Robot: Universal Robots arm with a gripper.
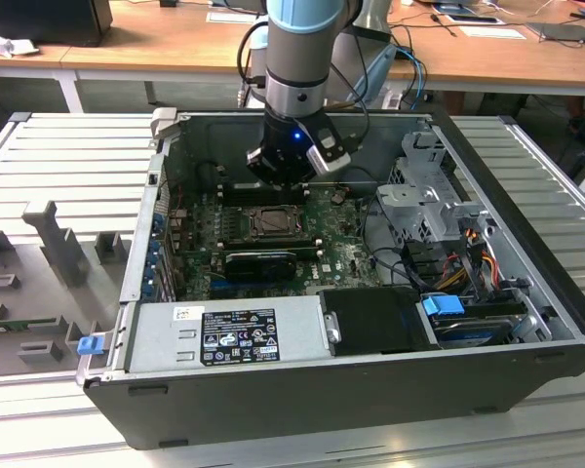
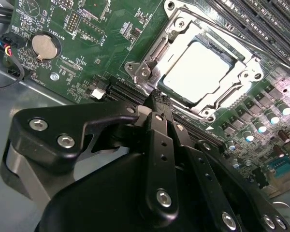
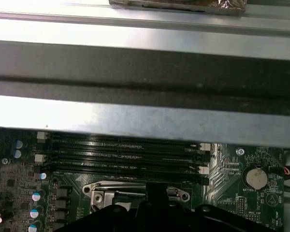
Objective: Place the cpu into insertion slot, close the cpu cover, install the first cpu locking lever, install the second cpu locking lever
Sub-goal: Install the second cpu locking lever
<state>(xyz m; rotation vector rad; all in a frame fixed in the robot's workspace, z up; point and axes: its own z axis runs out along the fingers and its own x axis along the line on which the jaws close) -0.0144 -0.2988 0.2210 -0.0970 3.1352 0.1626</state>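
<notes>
The cpu (image 2: 195, 70) lies flat in the insertion slot (image 2: 169, 89) on the green board, its pale top showing through the square opening of the cpu cover (image 2: 232, 82), which is down over it.

In the exterior view, the slot (image 1: 269, 222) sits mid-board inside the open computer case (image 1: 370, 390), with the gripper (image 1: 285, 181) hanging just above its far edge. The case rests on a ribbed grey table (image 1: 68, 156).

In the second wrist view, the gripper (image 2: 157, 96) has its fingers (image 2: 162, 140) pressed together, holding nothing, the tip right at the cover's edge beside a lever (image 2: 152, 53).

In the first wrist view, the memory slots (image 3: 121, 154) run along the far side of the cover (image 3: 135, 188), and a coin battery (image 3: 256, 177) lies beside them.
</notes>
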